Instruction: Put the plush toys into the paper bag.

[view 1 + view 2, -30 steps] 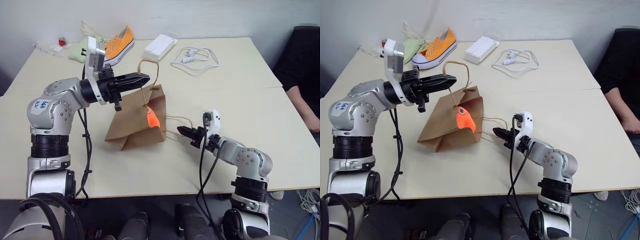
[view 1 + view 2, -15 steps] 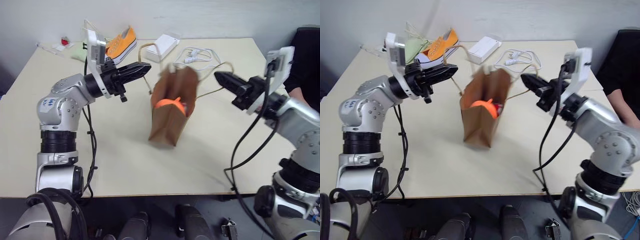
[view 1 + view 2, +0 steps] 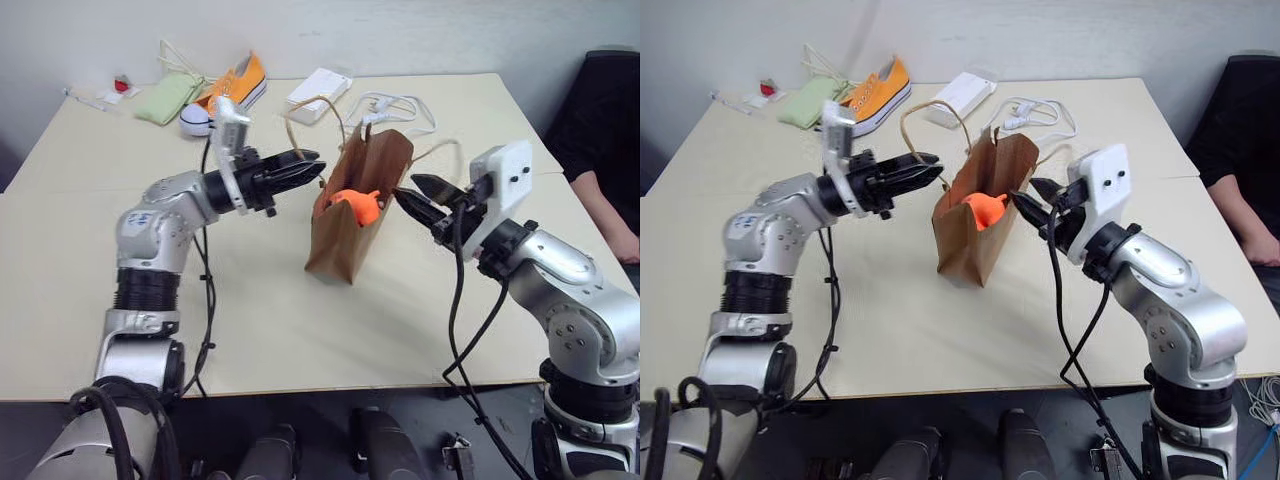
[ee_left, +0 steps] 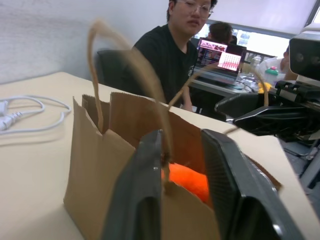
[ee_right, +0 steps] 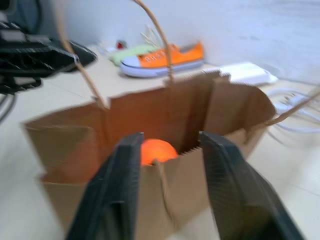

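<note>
Behind the paper bag [image 3: 352,220] lie an orange sneaker [image 3: 236,84], a green pouch [image 3: 170,97], a white box [image 3: 318,88] and a white cable [image 3: 392,106]. Standing upright mid-table, mouth up, the bag holds the orange plush fish [image 3: 353,205]. On either side, my left gripper [image 3: 312,171] and right gripper [image 3: 412,195] hang with jaws parted, holding nothing.

We see a matt brown kraft paper bag [image 3: 352,215] with twisted paper handles, a fuzzy orange plush toy [image 3: 353,204] inside, on a smooth pale matt table [image 3: 300,320]; a canvas sneaker [image 3: 237,82] lies near its far edge.
</note>
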`<state>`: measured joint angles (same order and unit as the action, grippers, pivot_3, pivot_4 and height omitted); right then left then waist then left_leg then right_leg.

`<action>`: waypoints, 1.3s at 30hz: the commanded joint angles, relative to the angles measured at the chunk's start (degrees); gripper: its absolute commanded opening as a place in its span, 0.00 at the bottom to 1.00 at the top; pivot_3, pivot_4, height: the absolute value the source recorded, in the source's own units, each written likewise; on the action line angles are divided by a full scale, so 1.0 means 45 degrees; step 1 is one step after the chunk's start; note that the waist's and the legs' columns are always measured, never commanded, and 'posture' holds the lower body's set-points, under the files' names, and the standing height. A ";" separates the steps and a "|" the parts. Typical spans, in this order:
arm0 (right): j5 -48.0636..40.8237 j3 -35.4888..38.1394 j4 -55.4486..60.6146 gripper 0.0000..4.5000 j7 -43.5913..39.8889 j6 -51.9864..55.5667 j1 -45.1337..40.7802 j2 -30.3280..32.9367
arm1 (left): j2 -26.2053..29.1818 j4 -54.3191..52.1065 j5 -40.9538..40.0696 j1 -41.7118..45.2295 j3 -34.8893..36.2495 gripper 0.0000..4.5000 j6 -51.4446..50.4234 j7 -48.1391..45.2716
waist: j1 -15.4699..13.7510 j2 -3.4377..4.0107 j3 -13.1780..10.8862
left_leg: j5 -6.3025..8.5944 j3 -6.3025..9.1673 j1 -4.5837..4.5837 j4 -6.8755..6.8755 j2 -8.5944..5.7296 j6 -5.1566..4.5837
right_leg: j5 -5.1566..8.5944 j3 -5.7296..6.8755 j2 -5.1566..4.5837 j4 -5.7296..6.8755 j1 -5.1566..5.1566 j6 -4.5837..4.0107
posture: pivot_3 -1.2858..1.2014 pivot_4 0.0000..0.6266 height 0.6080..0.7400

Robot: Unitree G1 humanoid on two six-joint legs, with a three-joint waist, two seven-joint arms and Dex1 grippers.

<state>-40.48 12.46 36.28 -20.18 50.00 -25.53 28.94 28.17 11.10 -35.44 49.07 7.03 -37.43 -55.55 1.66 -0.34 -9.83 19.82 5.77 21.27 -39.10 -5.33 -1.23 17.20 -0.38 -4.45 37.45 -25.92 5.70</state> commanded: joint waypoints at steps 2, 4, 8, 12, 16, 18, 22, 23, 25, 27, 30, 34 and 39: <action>-0.2073 0.1749 0.1346 0.77 0.0008 0.0412 0.0561 0.0638 | 0.1401 -0.2191 -0.1291 -0.1144 0.0971 0.63 -0.1460 -0.0471 | -0.0051 0.0000 0.0000 | 0.0001 0.0007 0.0000 -0.0004 -0.0005 -0.0002 | 0.0000 0.0001 -0.0002 -0.0009 0.0008 0.0000 | 0.52 0.24 1.00; -0.2862 0.2346 0.1548 0.92 0.0202 0.0680 0.0849 0.0998 | 0.1819 -0.3055 -0.1557 -0.1926 0.1148 0.77 -0.1886 -0.0360 | -0.0136 0.0001 0.0000 | 0.0002 0.0010 -0.0012 -0.0011 -0.0007 -0.0004 | 0.0000 0.0002 -0.0005 -0.0015 0.0031 0.0000 | 0.52 0.24 1.00; -0.3529 0.2818 0.1976 1.00 -0.0183 0.1034 0.2181 0.2126 | 0.2016 -0.4271 -0.1271 -0.3181 0.0889 0.99 -0.1790 0.0104 | -0.0513 0.0000 0.0000 | 0.0005 0.0029 -0.0036 -0.0014 -0.0007 -0.0011 | -0.0001 0.0011 -0.0006 -0.0107 0.0081 0.0001 | 0.52 0.24 1.00; -0.2337 0.1280 0.1652 1.00 -0.0615 0.0505 0.3362 0.2711 | 0.1362 -0.4285 0.0276 -0.3877 -0.0379 0.99 -0.0303 0.0778 | -0.0699 -0.0001 0.0000 | 0.0009 0.0022 -0.0036 -0.0016 -0.0010 -0.0020 | -0.0003 0.0010 -0.0007 -0.0125 0.0089 0.0005 | 0.52 0.24 1.00; 0.1277 -0.2500 -0.0406 0.79 -0.0676 -0.1485 0.2654 0.2226 | 0.0114 -0.3461 0.1073 -0.3692 -0.1288 1.00 0.1248 0.0783 | -0.0671 -0.0011 0.0004 | 0.0005 0.0003 -0.0054 -0.0025 -0.0014 -0.0023 | -0.0018 0.0001 -0.0005 -0.0121 0.0100 0.0005 | 0.52 0.24 1.00; 0.2695 -0.3650 -0.1366 0.62 -0.0631 -0.2368 0.2109 0.1993 | -0.0362 -0.3013 0.1492 -0.3459 -0.1664 1.00 0.1929 0.0756 | -0.0644 -0.0010 0.0004 | 0.0004 0.0000 -0.0052 -0.0024 -0.0012 -0.0022 | -0.0019 0.0002 -0.0002 -0.0116 0.0092 0.0004 | 0.52 0.24 1.00; 0.4446 -0.4709 -0.3038 0.30 -0.0581 -0.3656 0.1111 0.1221 | -0.0974 -0.2188 0.2413 -0.3177 -0.2346 1.00 0.3017 0.0819 | -0.0574 -0.0010 0.0004 | 0.0000 -0.0001 -0.0042 -0.0014 -0.0007 -0.0014 | -0.0018 0.0007 0.0004 -0.0117 0.0070 0.0003 | 0.52 0.24 1.00; 0.4722 -0.4815 -0.3263 0.21 -0.0717 -0.3910 0.0965 0.1144 | -0.1099 -0.1989 0.2631 -0.3137 -0.2438 1.00 0.3249 0.0938 | -0.0578 -0.0010 0.0004 | 0.0000 -0.0002 -0.0041 -0.0014 -0.0008 -0.0014 | -0.0018 0.0007 0.0003 -0.0117 0.0070 0.0003 | 0.52 0.24 1.00; 0.5098 -0.4886 -0.3586 0.04 -0.0888 -0.4242 0.0757 0.0943 | -0.1298 -0.1743 0.2871 -0.3122 -0.2532 1.00 0.3588 0.0985 | -0.0588 -0.0010 0.0004 | 0.0000 0.0002 -0.0040 -0.0013 -0.0008 -0.0014 | -0.0019 0.0010 0.0003 -0.0126 0.0070 0.0003 | 0.52 0.24 1.00; 0.5268 -0.4860 -0.3735 0.01 -0.1025 -0.4385 0.0677 0.0757 | -0.1468 -0.1594 0.2986 -0.3113 -0.2607 1.00 0.3838 0.0963 | -0.0592 -0.0010 0.0004 | 0.0000 0.0004 -0.0036 -0.0015 -0.0007 -0.0014 | -0.0019 0.0012 0.0004 -0.0125 0.0070 0.0003 | 0.52 0.24 1.00; 0.5476 -0.4896 -0.3769 0.01 -0.1307 -0.4494 0.0667 0.0591 | -0.1880 -0.1163 0.3249 -0.2884 -0.2585 1.00 0.4234 0.1358 | -0.0636 -0.0010 0.0004 | 0.0000 0.0005 -0.0036 -0.0017 -0.0008 -0.0014 | -0.0019 0.0012 0.0003 -0.0125 0.0071 0.0004 | 0.52 0.24 1.00; 0.5965 -0.5146 -0.4082 0.01 -0.1514 -0.4700 0.0439 0.0304 | -0.2493 -0.0581 0.3799 -0.2497 -0.2464 1.00 0.4598 0.2436 | -0.0660 -0.0011 0.0004 | 0.0001 0.0005 -0.0035 -0.0027 -0.0012 -0.0015 | -0.0019 0.0011 0.0002 -0.0124 0.0074 0.0004 | 0.52 0.24 1.00; 0.6383 -0.5135 -0.4610 0.01 -0.1712 -0.4987 0.0252 -0.0084 | -0.2832 -0.0684 0.3715 -0.2472 -0.2437 1.00 0.4403 0.2688 | -0.0608 -0.0010 0.0004 | 0.0001 0.0005 -0.0037 -0.0023 -0.0010 -0.0014 | -0.0019 0.0011 0.0004 -0.0117 0.0071 0.0004 | 0.52 0.24 1.00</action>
<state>-12.18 -11.08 15.00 -27.28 29.03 -23.54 29.38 15.81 9.55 -18.19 37.33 -4.62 -18.05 -43.62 -1.08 -0.39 -9.81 19.82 5.79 21.10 -39.20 -5.36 -1.29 17.11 -0.33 -4.43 36.92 -25.61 5.72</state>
